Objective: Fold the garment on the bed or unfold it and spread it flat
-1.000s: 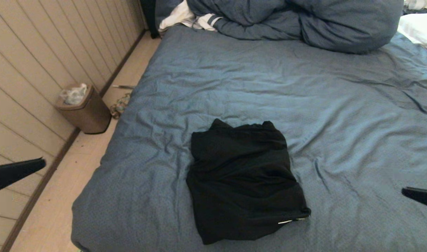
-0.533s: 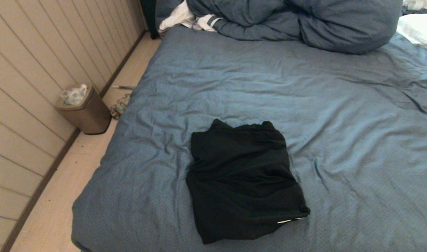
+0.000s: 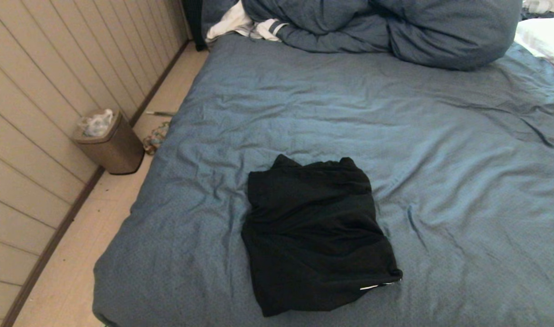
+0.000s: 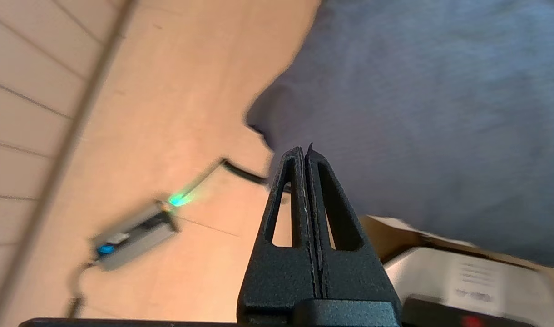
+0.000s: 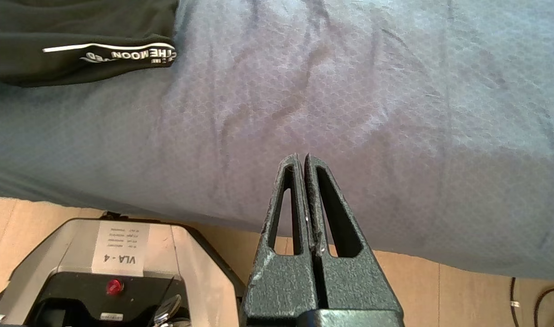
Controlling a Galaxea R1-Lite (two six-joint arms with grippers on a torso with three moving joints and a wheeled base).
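Garment [image 3: 315, 236] lies folded on bed [image 3: 440, 190], near its front edge; both grippers clear of it, pinched closed and empty.

Right gripper [image 5: 303, 156] over the bed edge is nearer, beside the lettered hem; left gripper [image 4: 304, 150] hangs at the bed corner. Long axis runs front-to-back. Moon print visible; neither arm in head view.

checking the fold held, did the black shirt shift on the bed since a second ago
No. The black shirt lies in the same spot on the bed, same outline against the sheet wrinkles.
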